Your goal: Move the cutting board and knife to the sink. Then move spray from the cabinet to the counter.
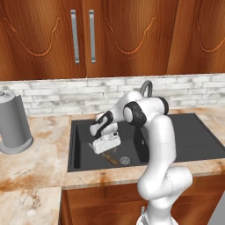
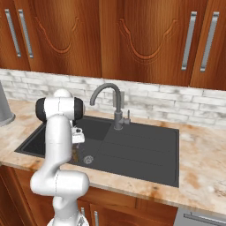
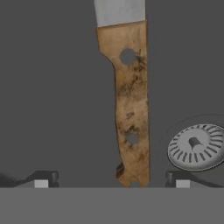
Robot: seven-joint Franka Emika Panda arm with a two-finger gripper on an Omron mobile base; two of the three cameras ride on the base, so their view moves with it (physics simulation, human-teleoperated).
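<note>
Gripper [image 3: 112, 177] low inside the sink [image 1: 197, 132], near its front wall, jaws spread wide and holding nothing; each fingertip stands clear of the knife [image 3: 130, 109] handle between them. Knife flat on the basin floor, brown handle toward the hand, blade pointing away, round drain [image 3: 196, 146] just beside the handle end. Right half of the basin floor bare and open. Faucet [image 2: 110, 103] rises at the back rim. Counter [image 1: 30, 171] frames the basin; grey paper towel roll at its left.

White arm [image 1: 160, 145], dark joints, rounded links
</note>
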